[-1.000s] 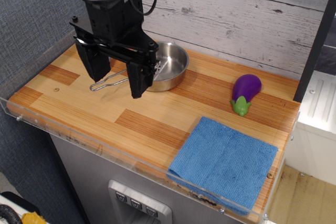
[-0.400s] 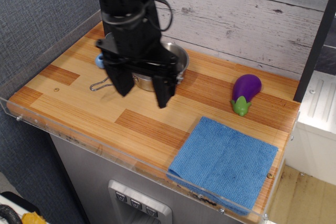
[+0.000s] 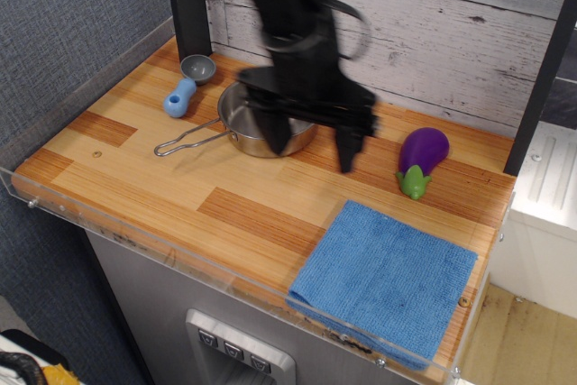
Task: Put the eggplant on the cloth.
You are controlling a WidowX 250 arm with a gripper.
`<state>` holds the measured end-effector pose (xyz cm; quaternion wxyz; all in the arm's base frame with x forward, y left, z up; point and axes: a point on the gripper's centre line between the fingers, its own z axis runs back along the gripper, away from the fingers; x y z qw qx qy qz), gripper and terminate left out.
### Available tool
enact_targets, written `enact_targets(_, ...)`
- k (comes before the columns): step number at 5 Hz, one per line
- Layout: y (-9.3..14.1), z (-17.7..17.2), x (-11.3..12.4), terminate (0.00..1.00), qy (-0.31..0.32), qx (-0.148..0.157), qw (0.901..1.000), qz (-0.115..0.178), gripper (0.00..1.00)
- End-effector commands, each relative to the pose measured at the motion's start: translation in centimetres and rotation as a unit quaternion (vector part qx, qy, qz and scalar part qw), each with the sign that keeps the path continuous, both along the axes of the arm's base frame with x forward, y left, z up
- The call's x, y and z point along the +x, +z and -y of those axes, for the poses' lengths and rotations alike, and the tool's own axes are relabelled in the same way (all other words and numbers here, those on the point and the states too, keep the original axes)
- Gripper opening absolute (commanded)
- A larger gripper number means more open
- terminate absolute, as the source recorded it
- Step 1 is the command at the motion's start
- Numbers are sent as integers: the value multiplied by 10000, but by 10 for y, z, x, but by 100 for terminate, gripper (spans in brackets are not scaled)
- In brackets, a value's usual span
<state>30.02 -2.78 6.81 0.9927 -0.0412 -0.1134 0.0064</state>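
Approach was the step in hand when we looked at this moment. Our gripper [image 3: 311, 143] hung above the wooden counter [image 3: 180, 188] with its two fingers spread wide and nothing between them, one finger in front of the steel pan [image 3: 257, 123] and the other nearer the eggplant [image 3: 420, 160]. The picture was blurred around the arm, so we judged it to be in motion, though we could not read its direction from that alone.

The eggplant lay on bare wood near the back right of the counter, its green stem cap pointing toward the front edge, clear of the gripper and not touching the cloth [image 3: 386, 280]. The blue cloth lay flat at the front right corner, just in front of the eggplant with a strip of wood between them. A blue-handled scoop [image 3: 187, 86] sat at the back left, beside the pan, well away from all of this.

By our reckoning, nothing of the task had been accomplished yet. The next move called for us to carry the spread fingers over to the eggplant, straddle its purple body across the narrow way, descend and close. The glossy, rounded skin looked apt to slip, so we thought a centred grip mattered.
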Motion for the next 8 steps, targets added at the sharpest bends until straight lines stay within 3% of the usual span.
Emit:
enact_targets(1, -7, 24, 52, 0, 299, 235, 9981, 485, 100)
enact_targets(3, -32, 39, 85, 0, 441, 187, 9985, 281, 100)
enact_targets(5, -43, 52, 92, 0, 387, -13, 9992, 118, 100)
enact_targets(6, -48, 51, 91, 0, 409, 60, 9991, 85, 0)
enact_targets(8, -35, 48, 88, 0, 308, 65, 9994, 159, 0)
